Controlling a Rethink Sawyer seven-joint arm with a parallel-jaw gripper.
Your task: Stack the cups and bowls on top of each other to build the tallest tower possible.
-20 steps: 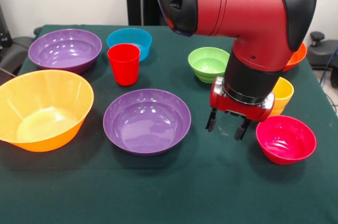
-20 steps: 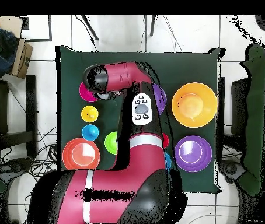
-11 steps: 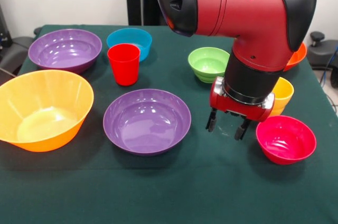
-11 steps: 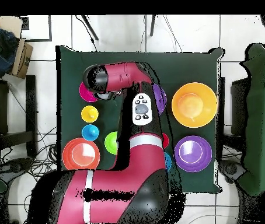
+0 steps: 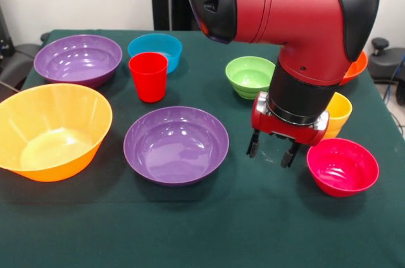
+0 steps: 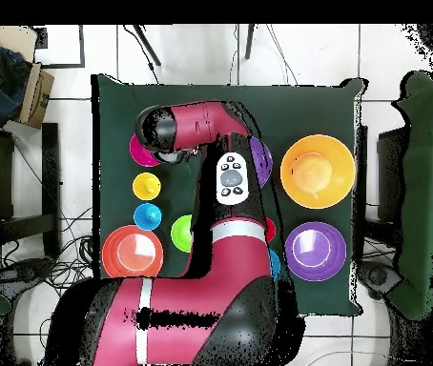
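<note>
My gripper (image 5: 272,153) hangs open and empty just above the green cloth, between the near purple bowl (image 5: 176,145) and the magenta bowl (image 5: 342,166). A yellow cup (image 5: 338,113) stands right behind it, half hidden by the wrist. The green bowl (image 5: 249,76) sits beyond, and the orange bowl (image 5: 357,66) peeks out behind the arm. At the left are the red cup (image 5: 148,76), the blue bowl (image 5: 155,50), a second purple bowl (image 5: 78,59) and the big yellow-orange bowl (image 5: 50,130). A light blue cup (image 6: 146,216) shows only from overhead. Nothing is stacked.
The arm's thick body (image 6: 222,238) covers the table's middle from overhead. Dark chairs (image 6: 6,181) stand at both sides of the table, and a cardboard box (image 6: 31,93) lies on the floor at a corner.
</note>
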